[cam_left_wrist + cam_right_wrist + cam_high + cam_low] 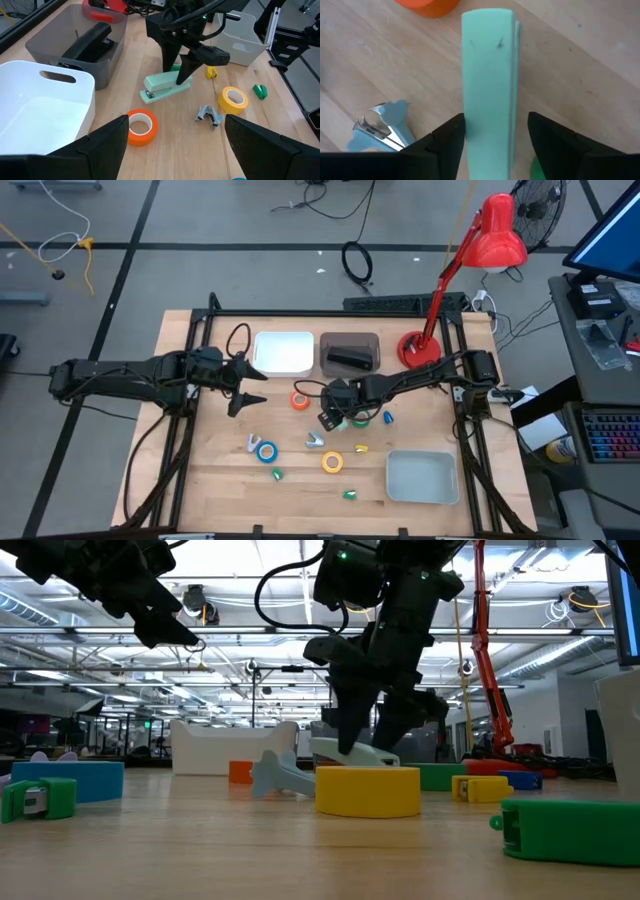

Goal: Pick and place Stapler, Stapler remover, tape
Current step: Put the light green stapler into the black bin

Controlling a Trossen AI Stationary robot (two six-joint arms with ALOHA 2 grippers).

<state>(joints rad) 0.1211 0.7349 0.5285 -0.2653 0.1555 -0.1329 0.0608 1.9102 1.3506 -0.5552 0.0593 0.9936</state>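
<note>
Two fingers of the right end effector [181, 67] straddle the mint-green stapler [167, 87], one on each long side, set apart with a sliver of gap on both flanks in the right wrist view, so the stapler is bracketed but not yet clamped and lies flat on the desk [220, 470] near its middle. Just beside it sit the orange tape roll [139, 127] toward the white bin [47, 107], the pale blue-grey stapler remover [209, 116] and the yellow tape roll [233, 99] a little further out; the blue tape roll [266, 450] lies nearer the front edge, and a green roll [360, 420] looks to be tucked just behind the right end effector, though that one is mostly hidden. Beyond these stand the grey bin [75, 37], which already holds a dark object, the white bin next to it, and a pale tray [422, 477] at the front right, with a red lamp [470, 270] at the back. The left end effector [243, 387] waits well apart on the left side, raised off the desk with its fingers spread wide and nothing between them. The step in hand looks to be the grasp on the stapler; the next move calls for closing squarely on its long sides, then a straight lift that clears the orange roll and the remover before carrying it to a bin
</note>
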